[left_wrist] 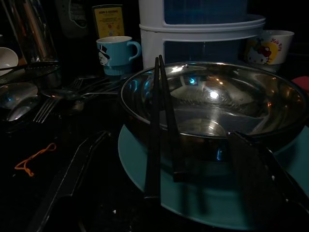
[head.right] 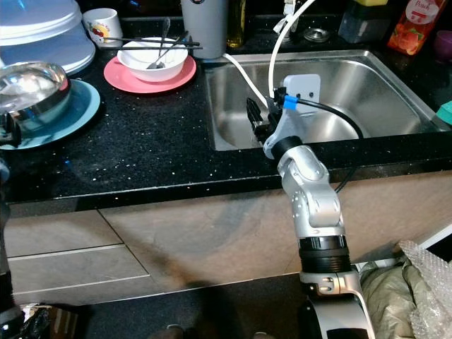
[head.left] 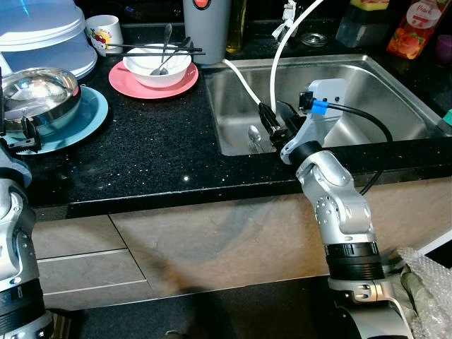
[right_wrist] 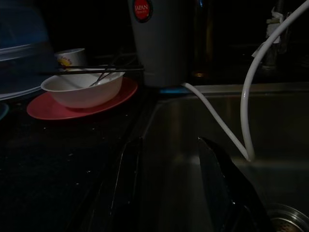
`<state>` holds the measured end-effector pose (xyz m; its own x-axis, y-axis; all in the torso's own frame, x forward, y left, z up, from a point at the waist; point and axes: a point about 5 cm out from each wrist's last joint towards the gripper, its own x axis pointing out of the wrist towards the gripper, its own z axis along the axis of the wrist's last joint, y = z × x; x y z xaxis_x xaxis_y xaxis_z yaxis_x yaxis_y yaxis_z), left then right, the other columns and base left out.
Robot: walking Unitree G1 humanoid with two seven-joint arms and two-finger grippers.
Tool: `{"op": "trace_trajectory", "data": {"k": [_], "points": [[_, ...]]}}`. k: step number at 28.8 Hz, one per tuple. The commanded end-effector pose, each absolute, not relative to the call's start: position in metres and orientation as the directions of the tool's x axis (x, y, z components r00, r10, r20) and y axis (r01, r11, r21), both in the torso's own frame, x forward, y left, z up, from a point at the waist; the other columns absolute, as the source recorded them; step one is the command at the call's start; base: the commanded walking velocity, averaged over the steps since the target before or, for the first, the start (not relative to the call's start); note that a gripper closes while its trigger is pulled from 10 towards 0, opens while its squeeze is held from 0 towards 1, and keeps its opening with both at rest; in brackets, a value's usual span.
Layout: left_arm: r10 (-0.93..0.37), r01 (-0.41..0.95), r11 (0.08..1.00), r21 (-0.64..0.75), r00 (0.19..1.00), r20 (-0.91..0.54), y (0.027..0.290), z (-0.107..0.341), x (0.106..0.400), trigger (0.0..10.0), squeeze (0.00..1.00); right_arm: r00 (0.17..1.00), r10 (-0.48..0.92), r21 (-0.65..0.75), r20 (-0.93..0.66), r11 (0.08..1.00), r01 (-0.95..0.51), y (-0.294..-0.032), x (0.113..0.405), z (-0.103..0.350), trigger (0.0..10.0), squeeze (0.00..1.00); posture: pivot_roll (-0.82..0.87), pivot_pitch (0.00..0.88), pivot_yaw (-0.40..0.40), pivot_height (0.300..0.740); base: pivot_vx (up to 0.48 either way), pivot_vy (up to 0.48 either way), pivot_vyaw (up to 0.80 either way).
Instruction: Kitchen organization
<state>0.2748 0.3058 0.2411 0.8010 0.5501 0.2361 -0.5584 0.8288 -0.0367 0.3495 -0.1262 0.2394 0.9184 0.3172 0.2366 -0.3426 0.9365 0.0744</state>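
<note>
white lidded container (head.left: 42, 32) cropped by frame, juice bottle (head.left: 418, 28) top cropped

Counts: 2 plates – pink (head.left: 153, 85), teal (head.left: 85, 120). 2 bowls – white (head.left: 157, 65), steel (head.left: 39, 95). 2 mugs – Hello Kitty (head.left: 104, 31), blue (left_wrist: 115, 54). 2 chopstick pairs (head.left: 152, 49) (left_wrist: 161, 121). 1 sink (head.left: 367, 92). 1 spoon (head.left: 254, 135) in sink. 1 white hose (head.left: 282, 53).

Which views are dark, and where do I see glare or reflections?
Both wrist views are dim: in the right wrist view the sink is in shade and the foreground is nearly black. In the left wrist view the steel bowl mirrors bright spots. The eye views are well lit, with glare on that bowl.
</note>
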Motion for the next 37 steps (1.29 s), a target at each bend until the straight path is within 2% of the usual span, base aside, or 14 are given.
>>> {"op": "trace_trajectory", "data": {"k": [1, 9, 17, 19, 20, 21, 22, 24, 28, 30, 34, 35, 36, 37], "points": [[0.551, -0.56, 0.829, -0.019, 0.808, 0.208, 0.308, 0.237, 0.276, 10.0, 0.0, 0.902, 0.362, 0.071, 0.234, 0.919, -0.387, -0.12, 0.348, 0.239, 10.0, 0.0, 0.07, 0.101, -0.029, 0.74, 0.0, 0.0, 0.0], [0.561, -0.57, 0.822, -0.004, 0.809, 0.176, 0.31, 0.234, 0.277, 10.0, 0.0, 0.599, 0.768, -0.005, 0.227, 0.616, -0.788, -0.078, 0.308, 0.239, 10.0, 0.0, 0.06, 0.1, -0.027, 0.74, 0.0, 0.0, 0.0], [0.561, -0.569, 0.822, 0.0, 0.811, 0.165, 0.31, 0.233, 0.278, 9.4, 0.0, 0.59, 0.775, -0.012, 0.227, 0.608, -0.794, -0.075, 0.307, 0.238, 10.0, 0.0, 0.07, 0.101, -0.028, 0.74, 0.0, 0.0, 0.0], [0.555, -0.563, 0.827, -0.001, 0.815, 0.168, 0.309, 0.234, 0.279, 4.9, 0.0, 0.591, 0.774, -0.012, 0.226, 0.609, -0.793, -0.076, 0.308, 0.238, 10.0, 0.0, 0.06, 0.102, -0.028, 0.74, 0.0, 0.0, 0.0], [0.552, -0.56, 0.828, -0.002, 0.816, 0.171, 0.308, 0.235, 0.279, 4.9, 0.0, 0.592, 0.774, -0.012, 0.225, 0.609, -0.793, -0.077, 0.308, 0.238, 10.0, 0.0, 0.06, 0.102, -0.028, 0.74, 0.0, 0.0, 0.0], [0.549, -0.558, 0.83, -0.001, 0.817, 0.175, 0.308, 0.235, 0.28, 5.4, 0.0, 0.591, 0.775, -0.011, 0.223, 0.609, -0.793, -0.077, 0.308, 0.238, 10.0, 0.0, 0.06, 0.101, -0.028, 0.74, 0.0, 0.0, 0.0], [0.546, -0.555, 0.832, 0.003, 0.818, 0.181, 0.307, 0.236, 0.28, 8.5, 0.0, 0.589, 0.778, -0.011, 0.22, 0.606, -0.796, -0.077, 0.307, 0.238, 10.0, 0.0, 0.06, 0.101, -0.028, 0.74, 0.0, 0.0, 0.0], [0.539, -0.551, 0.835, 0.012, 0.821, 0.189, 0.305, 0.238, 0.28, 10.0, 0.0, 0.586, 0.781, -0.011, 0.217, 0.602, -0.798, -0.078, 0.306, 0.237, 10.0, 0.0, 0.06, 0.098, -0.027, 0.74, 0.0, 0.0, 0.0], [0.532, -0.545, 0.838, 0.018, 0.824, 0.197, 0.303, 0.24, 0.281, 9.7, 0.0, 0.583, 0.784, -0.012, 0.212, 0.598, -0.801, -0.078, 0.305, 0.236, 10.0, 0.0, 0.06, 0.095, -0.025, 0.74, 0.0, 0.0, 0.0], [0.531, -0.545, 0.838, 0.019, 0.824, 0.201, 0.302, 0.24, 0.281, 6.2, 0.0, 0.582, 0.785, -0.012, 0.212, 0.598, -0.802, -0.078, 0.304, 0.236, 10.0, 0.0, 0.06, 0.092, -0.024, 0.74, 0.0, 0.0, 0.0], [0.53, -0.545, 0.838, 0.018, 0.822, 0.206, 0.301, 0.241, 0.281, 4.9, 0.0, 0.582, 0.786, -0.012, 0.211, 0.597, -0.802, -0.078, 0.304, 0.236, 10.0, 0.0, 0.06, 0.091, -0.025, 0.74, 0.0, 0.0, 0.0], [0.53, -0.545, 0.838, 0.018, 0.822, 0.207, 0.301, 0.241, 0.281, 5.6, 0.0, 0.581, 0.786, -0.012, 0.21, 0.597, -0.802, -0.078, 0.304, 0.236, 10.0, 0.0, 0.06, 0.09, -0.025, 0.74, 0.0, 0.0, 0.0], [0.53, -0.545, 0.838, 0.018, 0.822, 0.208, 0.3, 0.242, 0.28, 9.6, 0.0, 0.581, 0.787, -0.012, 0.209, 0.596, -0.803, -0.078, 0.304, 0.235, 10.0, 0.0, 0.06, 0.09, -0.026, 0.74, 0.0, 0.0, 0.0], [0.53, -0.545, 0.838, 0.017, 0.822, 0.209, 0.3, 0.242, 0.28, 6.0, 0.0, 0.58, 0.787, -0.012, 0.208, 0.595, -0.804, -0.078, 0.303, 0.235, 10.0, 0.0, 0.06, 0.089, -0.026, 0.74, 0.0, 0.0, 0.0]]}}
